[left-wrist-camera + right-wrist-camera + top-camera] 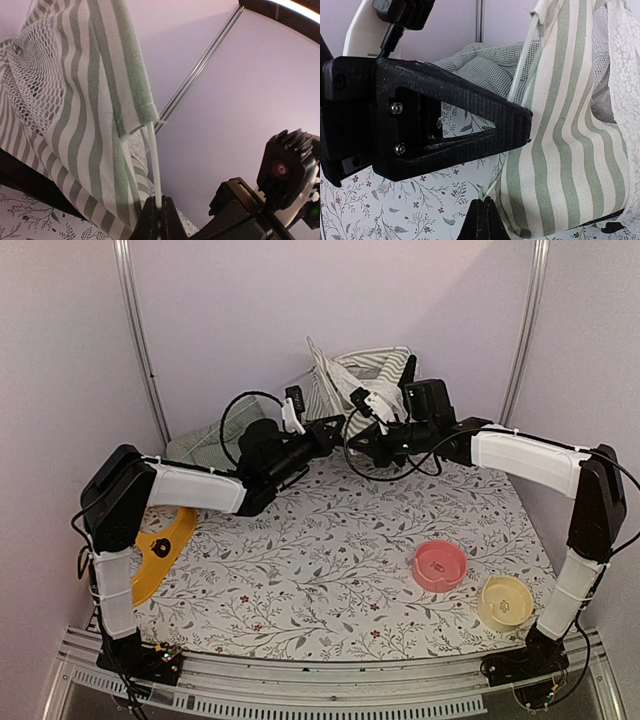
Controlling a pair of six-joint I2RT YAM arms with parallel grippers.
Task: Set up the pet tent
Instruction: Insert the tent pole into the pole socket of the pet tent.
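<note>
While both arms reach toward 12 o'clock of the table (330, 540), the pet tent (352, 372) stands raised there with its green-and-white striped fabric against the back wall, partly held up by poles.

L wrist view: left gripper (159, 220) is closed, fingertips pinched tight on a thin white pole (153, 160). The pole runs up toward 12 o'clock into a striped sleeve of the tent. White mesh panel (35, 75) hangs at 10 o'clock, fabric draping down to the floral cloth at 7 o'clock. Part of the R arm shows at 4 o'clock.

R wrist view: right gripper (481, 220) also closed, tips together on the same sort of thin pale pole, which runs up toward 1 o'clock along the tent's striped edge. A black finger of the L gripper crosses in front at 9 o'clock, just beside the tent. Green checked cushion (487, 65) lies behind at 12 o'clock.

Top view: grippers close together in front of the tent. Cushion at approx 10 o'clock of the table, by the L arm. Pink bowl (440, 565) and yellow bowl (505, 601) side by side at 4 o'clock, well apart from the tent. Yellow flat item (160, 552) at 8 o'clock, partly under the L arm.
</note>
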